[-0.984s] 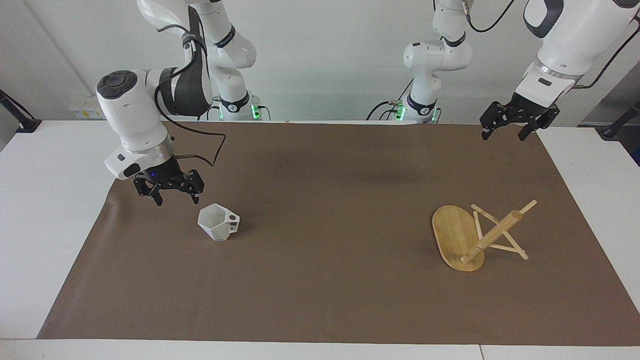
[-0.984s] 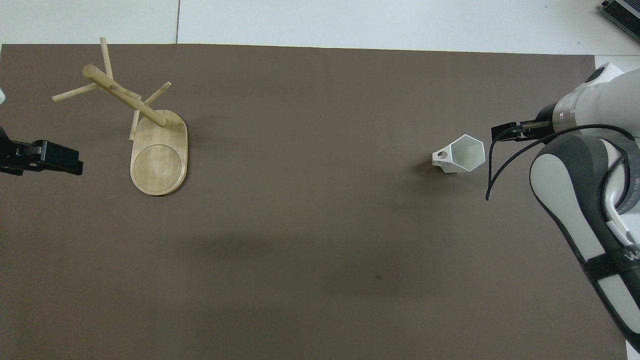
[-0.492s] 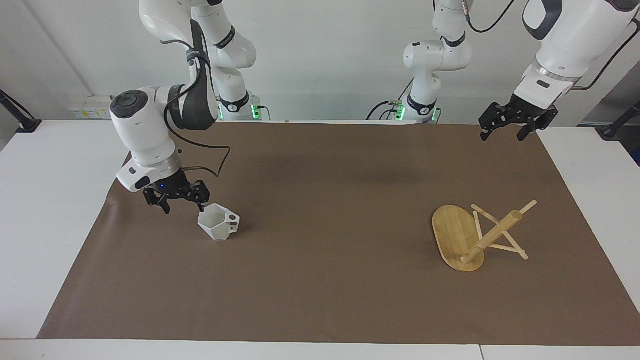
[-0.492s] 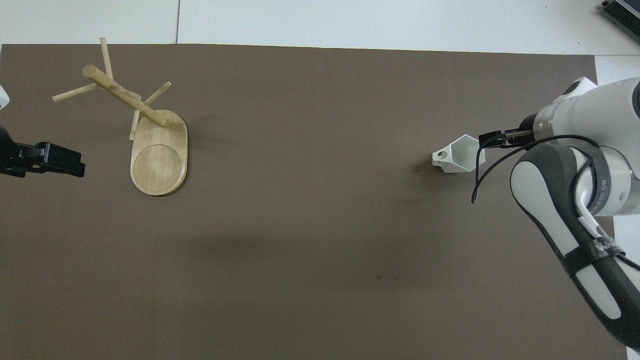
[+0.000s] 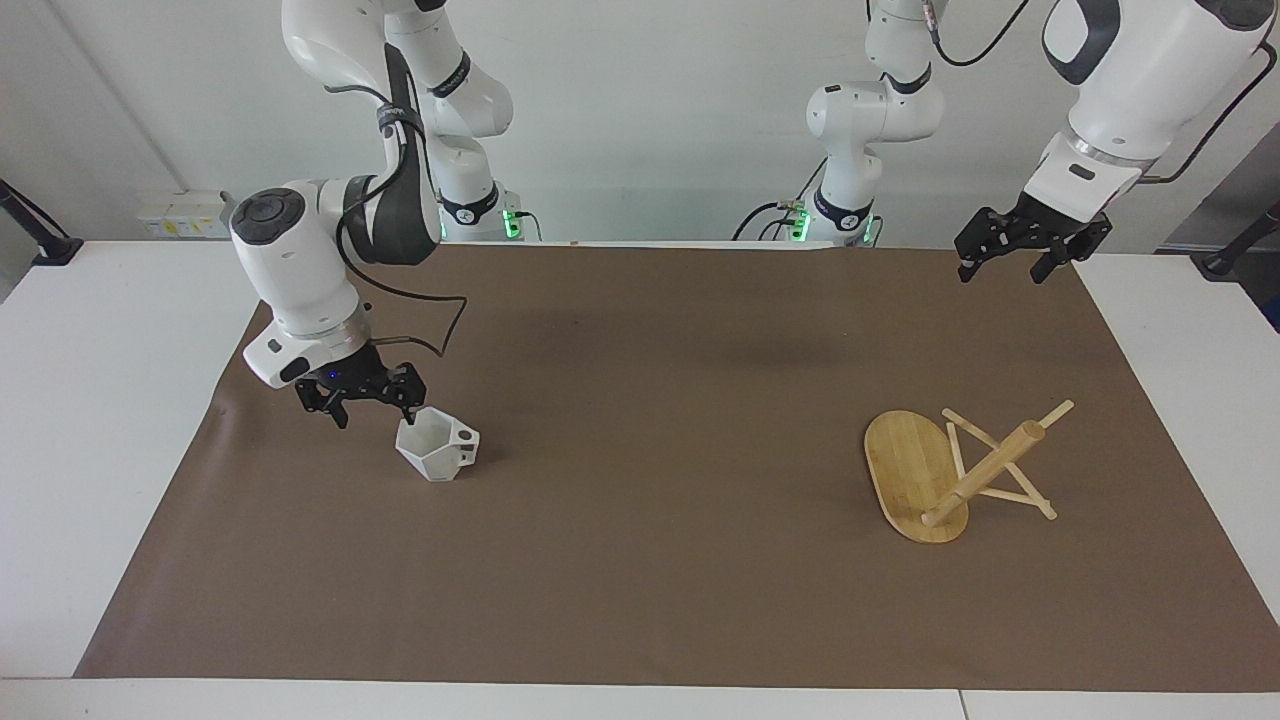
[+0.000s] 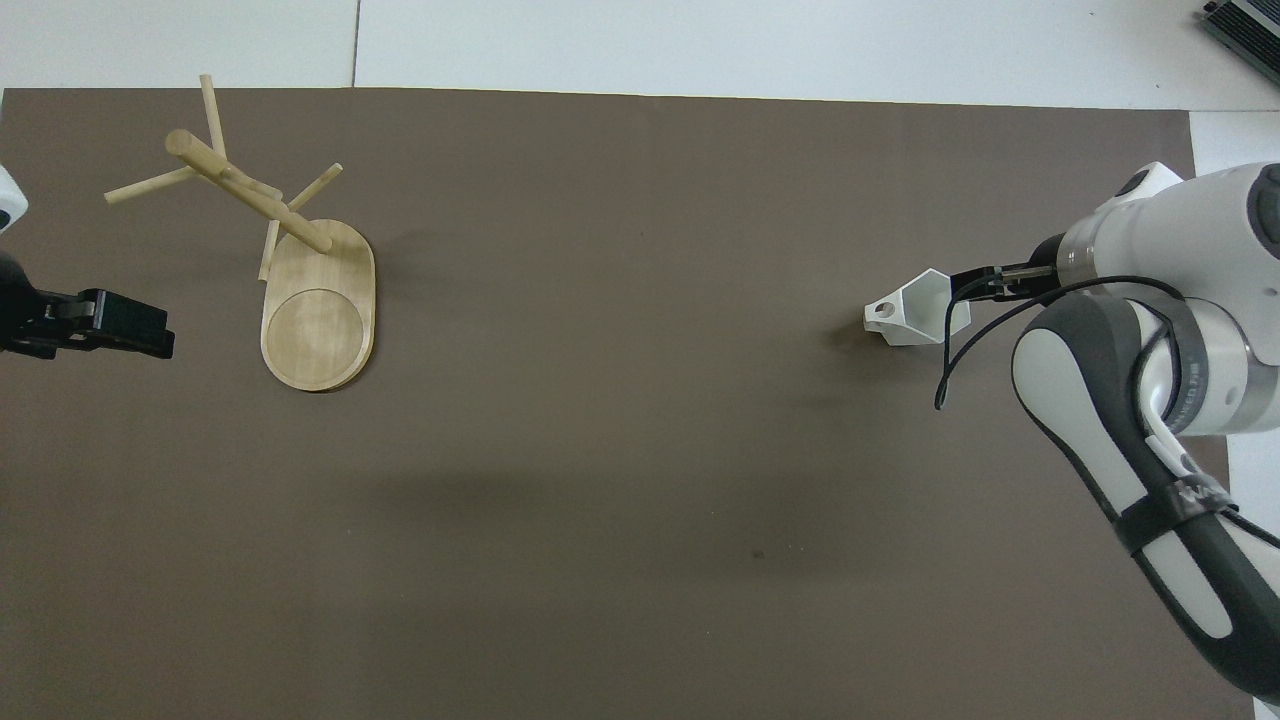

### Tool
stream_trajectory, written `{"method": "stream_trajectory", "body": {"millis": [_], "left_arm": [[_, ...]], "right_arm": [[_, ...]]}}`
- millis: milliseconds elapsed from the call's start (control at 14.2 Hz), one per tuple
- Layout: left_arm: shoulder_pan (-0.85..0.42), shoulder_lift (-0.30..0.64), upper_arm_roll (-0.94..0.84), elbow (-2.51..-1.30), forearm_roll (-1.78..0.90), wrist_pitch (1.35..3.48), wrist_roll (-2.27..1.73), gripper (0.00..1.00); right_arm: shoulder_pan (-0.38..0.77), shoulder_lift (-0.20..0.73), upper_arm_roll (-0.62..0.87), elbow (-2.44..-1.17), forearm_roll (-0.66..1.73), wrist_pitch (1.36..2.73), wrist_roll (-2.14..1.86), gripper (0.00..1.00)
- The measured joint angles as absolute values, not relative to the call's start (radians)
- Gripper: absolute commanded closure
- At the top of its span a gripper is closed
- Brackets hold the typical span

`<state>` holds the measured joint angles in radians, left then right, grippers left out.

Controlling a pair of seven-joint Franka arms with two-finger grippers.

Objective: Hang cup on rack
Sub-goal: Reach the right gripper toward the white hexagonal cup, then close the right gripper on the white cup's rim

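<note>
The white faceted cup (image 5: 437, 447) (image 6: 915, 312) stands upright on the brown mat, its hexagonal mouth facing up at the right arm's end of the table and its pierced handle toward the middle. My right gripper (image 5: 372, 408) (image 6: 972, 286) hangs open low at the cup's mouth, one fingertip (image 5: 408, 404) right at the rim; contact is not clear. The bamboo rack (image 5: 915, 470) (image 6: 318, 305) stands upright toward the left arm's end, its post (image 5: 985, 472) rising from its flat base with the pegs in the air. My left gripper (image 5: 1005, 268) (image 6: 150, 330) waits open in the air, over the mat's edge by the robots.
A brown mat (image 5: 650, 560) covers most of the white table (image 5: 90, 420). A cable (image 5: 435, 320) loops from the right arm's wrist above the mat.
My right gripper has come down and moved toward the cup, from close beside it to its rim. The cup and rack have not moved. The left gripper has barely shifted.
</note>
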<state>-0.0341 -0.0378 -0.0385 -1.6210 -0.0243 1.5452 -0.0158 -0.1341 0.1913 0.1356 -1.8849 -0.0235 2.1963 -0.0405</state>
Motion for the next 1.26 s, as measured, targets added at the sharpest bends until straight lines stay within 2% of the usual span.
{"method": "stream_trajectory", "body": {"millis": [281, 843, 1265], "left_arm": [[-0.034, -0.039, -0.039, -1.625, -0.024, 1.545, -0.016, 0.00], [-0.034, -0.043, -0.039, -1.637, -0.024, 1.546, -0.016, 0.00], [-0.034, -0.050, -0.039, -1.650, -0.024, 1.547, -0.016, 0.00]], "right_arm": [[-0.134, 0.191, 0.137, -1.898, -0.023, 2.212, -0.032, 0.00], [-0.133, 0.199, 0.137, -1.984, -0.023, 2.335, 0.002, 0.00], [-0.133, 0.237, 0.137, -2.004, -0.023, 2.412, 0.014, 0.02]]}}
